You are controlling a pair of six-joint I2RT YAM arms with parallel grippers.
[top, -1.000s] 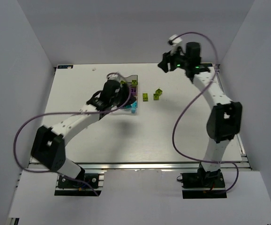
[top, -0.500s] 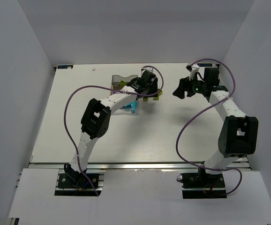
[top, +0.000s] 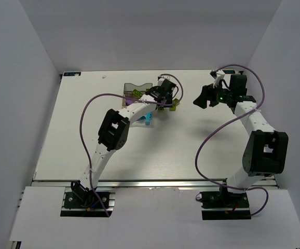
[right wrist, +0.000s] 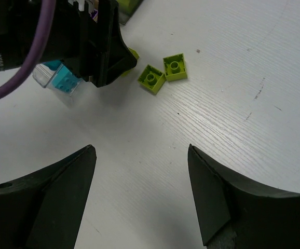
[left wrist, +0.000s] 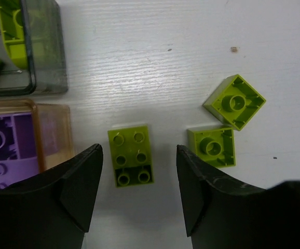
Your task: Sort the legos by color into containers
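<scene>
The left gripper (left wrist: pixel 137 166) is hanging with jaws open around a lime studded brick (left wrist: pixel 131 155) lying on the table. Two upturned lime bricks (left wrist: pixel 211 147) are lying just right of the jaws, with the grey bin (left wrist: pixel 56 62) and the amber bin (left wrist: pixel 51 129) to their left. The right gripper (right wrist: pixel 140 155) is hovering with jaws wide apart over bare table, the left arm's wrist standing beyond them.
</scene>
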